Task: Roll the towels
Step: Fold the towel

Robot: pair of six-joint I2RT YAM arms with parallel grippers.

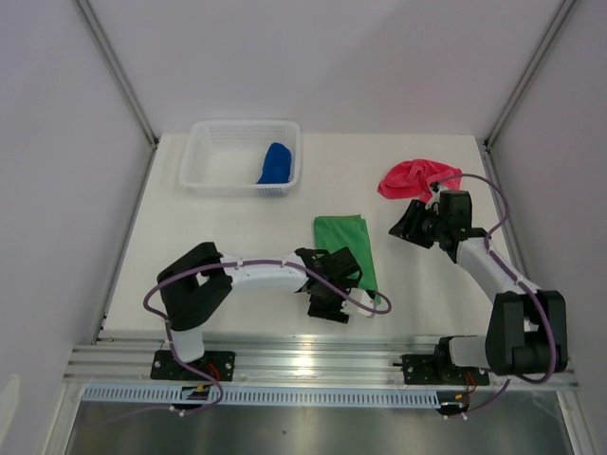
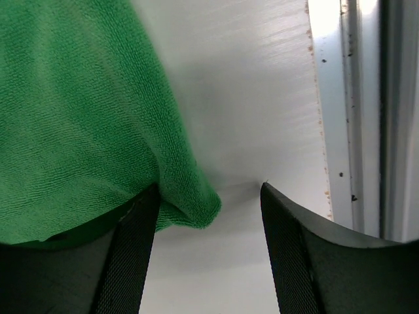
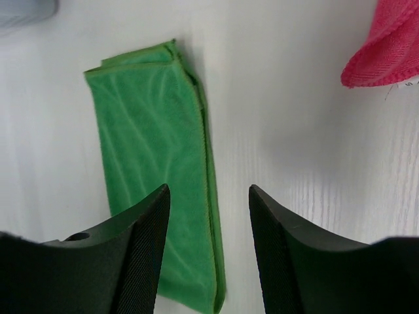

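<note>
Green towel [image 1: 346, 248]: folded strip at the centre of the table [image 1: 237, 237], its 6 o'clock corner just inside the parted, unclamped jaws of the left gripper [image 2: 209, 191]. Right gripper [image 3: 208, 190]: wide, empty, at its 2 o'clock. Advice: pinch the whole near hem squarely, roll tightly toward 12, edges aligned.

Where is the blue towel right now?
In the top view, the blue towel lies inside the white basket, at the far left of the table, beyond the green towel.
</note>
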